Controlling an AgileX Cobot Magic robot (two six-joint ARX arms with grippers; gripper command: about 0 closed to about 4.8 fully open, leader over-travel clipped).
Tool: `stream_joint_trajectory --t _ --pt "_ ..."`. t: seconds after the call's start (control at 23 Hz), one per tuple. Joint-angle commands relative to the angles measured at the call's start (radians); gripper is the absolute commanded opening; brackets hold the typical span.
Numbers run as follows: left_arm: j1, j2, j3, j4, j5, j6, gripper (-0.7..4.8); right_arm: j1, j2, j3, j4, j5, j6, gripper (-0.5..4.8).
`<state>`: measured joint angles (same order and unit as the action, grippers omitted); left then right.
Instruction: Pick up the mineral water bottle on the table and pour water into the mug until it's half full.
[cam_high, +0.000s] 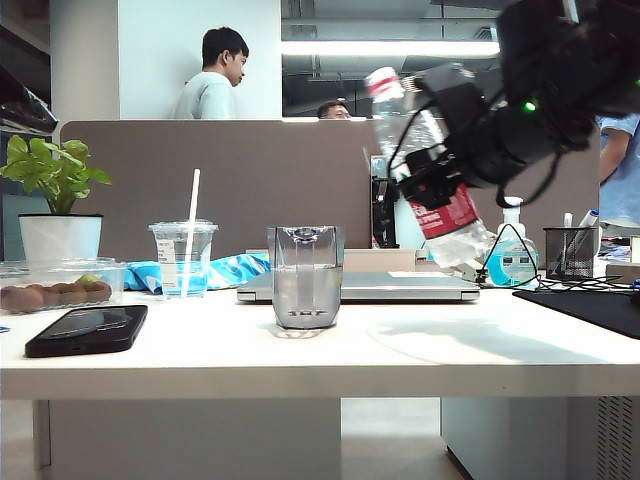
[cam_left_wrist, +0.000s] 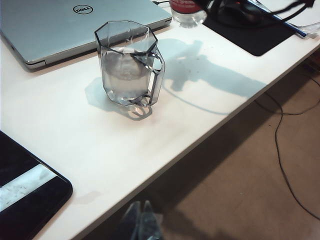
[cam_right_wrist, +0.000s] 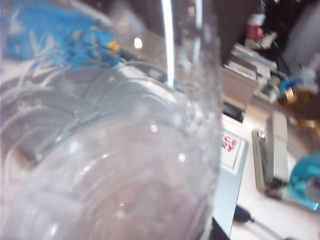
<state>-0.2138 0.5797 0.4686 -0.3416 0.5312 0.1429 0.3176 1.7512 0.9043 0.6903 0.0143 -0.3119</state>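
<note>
Right gripper (cam_high: 440, 170) clamped on ribbed clear plastic mineral water bottle (cam_high: 425, 150), tilted above white surface (cam_high: 420, 350); faceted glass mug (cam_high: 305, 275) on surface, part-filled; left gripper (cam_left_wrist: 142, 222) fingertips together, off surface edge

Bright, even office light from a ceiling strip lamp (cam_high: 390, 47). The mug (cam_left_wrist: 129, 65) casts a soft shadow on the table (cam_left_wrist: 100, 150). Right wrist view blurred, out of focus.

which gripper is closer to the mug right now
Hard to call. The left gripper sits shut off the table edge in front of the mug. The right gripper holds the mineral water bottle tilted, up right of it.
</note>
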Motion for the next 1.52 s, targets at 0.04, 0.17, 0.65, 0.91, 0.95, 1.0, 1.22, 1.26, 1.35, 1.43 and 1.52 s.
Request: stream_joint_trajectory --t 0.04,0.17,0.65,0.91,0.95,1.0,1.22,1.26,1.35,1.43,1.52 --pt "0.001 -0.002 0.004 0.005 0.003 0.007 0.03 -0.023 0.04 -0.063 0.22 -0.043 0.19 2.74" --pt "0.001 -0.002 0.004 0.005 0.003 0.007 0.03 -0.023 0.08 -0.079 0.296 -0.044 0.224 2.74" --pt "0.001 -0.002 0.004 0.006 0.003 0.007 0.03 -0.022 0.236 -0.079 0.492 -0.062 0.365 2.73" --pt "0.001 -0.002 0.004 0.006 0.003 0.007 0.03 -0.018 0.253 -0.079 0.487 -0.063 0.365 2.74" --pt "0.001 -0.002 0.004 0.006 0.003 0.007 0.03 -0.018 0.254 -0.079 0.485 -0.063 0.365 2.74" --pt "0.001 -0.002 0.004 0.006 0.003 0.007 0.03 -0.018 0.254 -0.079 0.48 -0.071 0.365 2.74" --pt "0.001 -0.002 0.004 0.005 0.003 0.007 0.03 -0.018 0.254 -0.079 0.457 -0.088 0.365 2.74" --pt "0.001 -0.002 0.004 0.005 0.003 0.007 0.03 -0.018 0.254 -0.079 0.457 -0.088 0.365 2.74" --pt "0.001 -0.002 0.004 0.005 0.003 0.007 0.03 -0.018 0.254 -0.079 0.457 -0.088 0.365 2.74" --pt "0.001 -0.002 0.004 0.005 0.003 0.007 0.03 -0.018 0.254 -0.079 0.457 -0.089 0.365 2.74" --pt "0.001 -0.002 0.004 0.005 0.003 0.007 0.03 -0.018 0.254 -0.079 0.454 -0.102 0.364 2.74"
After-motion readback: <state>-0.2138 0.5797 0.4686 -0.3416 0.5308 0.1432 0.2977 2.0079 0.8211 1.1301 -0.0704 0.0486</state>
